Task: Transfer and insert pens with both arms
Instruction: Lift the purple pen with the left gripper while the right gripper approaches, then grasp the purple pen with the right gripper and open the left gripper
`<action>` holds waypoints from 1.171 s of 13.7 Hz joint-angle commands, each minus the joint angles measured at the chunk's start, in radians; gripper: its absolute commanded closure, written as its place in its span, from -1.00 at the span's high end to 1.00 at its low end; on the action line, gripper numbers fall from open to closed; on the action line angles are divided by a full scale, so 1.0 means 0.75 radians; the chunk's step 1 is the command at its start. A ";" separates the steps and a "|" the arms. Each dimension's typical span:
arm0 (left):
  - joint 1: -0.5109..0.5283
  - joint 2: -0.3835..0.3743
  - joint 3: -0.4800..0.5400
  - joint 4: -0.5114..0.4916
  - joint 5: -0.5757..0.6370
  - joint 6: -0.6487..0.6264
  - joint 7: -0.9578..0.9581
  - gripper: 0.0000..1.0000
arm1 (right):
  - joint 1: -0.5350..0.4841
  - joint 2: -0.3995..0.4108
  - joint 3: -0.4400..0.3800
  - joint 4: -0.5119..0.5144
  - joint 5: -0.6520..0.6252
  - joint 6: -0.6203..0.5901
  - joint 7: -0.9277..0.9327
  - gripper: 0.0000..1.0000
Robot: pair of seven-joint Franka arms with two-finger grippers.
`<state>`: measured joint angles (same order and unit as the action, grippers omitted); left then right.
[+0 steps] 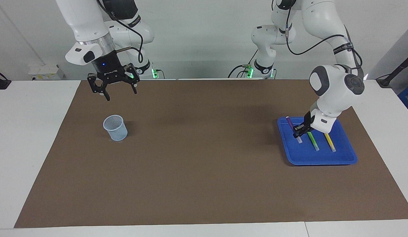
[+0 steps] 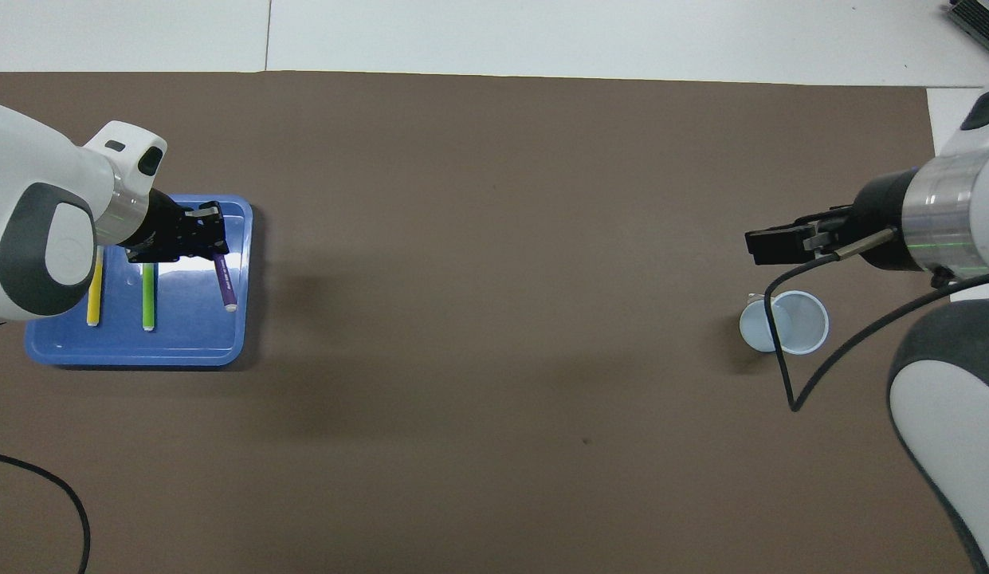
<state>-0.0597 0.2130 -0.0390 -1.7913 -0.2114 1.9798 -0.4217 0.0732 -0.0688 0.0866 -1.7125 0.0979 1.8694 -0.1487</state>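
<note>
My left gripper (image 1: pixel 298 132) is shut on the purple pen (image 1: pixel 291 123) and holds it tilted just above the blue tray (image 1: pixel 322 161). The green pen (image 1: pixel 313 141) and the yellow pen (image 1: pixel 330 143) lie side by side in the tray. In the overhead view my left gripper (image 2: pixel 215 253) grips the purple pen (image 2: pixel 225 283) beside the green pen (image 2: pixel 148 299) and the yellow pen (image 2: pixel 94 299). My right gripper (image 1: pixel 121 93) is open and empty, raised over the mat close to a pale blue mesh cup (image 1: pixel 115 128). It also shows in the overhead view (image 2: pixel 751 244).
The cup (image 2: pixel 785 323) stands upright on the brown mat (image 1: pixel 204 158) toward the right arm's end. The tray (image 2: pixel 135 355) lies toward the left arm's end. White table shows around the mat.
</note>
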 commanded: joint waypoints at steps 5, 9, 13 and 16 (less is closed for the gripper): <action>-0.012 -0.110 -0.165 0.016 -0.188 -0.104 -0.801 -1.00 | 0.092 -0.013 0.007 -0.071 0.311 0.129 0.516 1.00; -0.021 -0.161 -0.202 0.006 -0.390 -0.212 -0.955 -1.00 | 0.205 0.006 0.007 -0.124 0.556 0.340 0.797 1.00; -0.033 -0.192 -0.206 -0.027 -0.620 -0.261 -1.070 -1.00 | 0.333 -0.010 0.009 -0.169 0.573 0.373 0.950 1.00; -0.069 -0.223 -0.208 -0.082 -0.735 -0.239 -1.145 -1.00 | 0.458 -0.008 0.007 -0.171 0.571 0.510 1.196 1.00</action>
<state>-0.0791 0.0878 -0.2075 -1.7982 -0.7175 1.7927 -1.2251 0.3688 -0.0569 0.0960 -1.8137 0.5046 2.1999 0.6679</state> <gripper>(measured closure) 0.833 0.000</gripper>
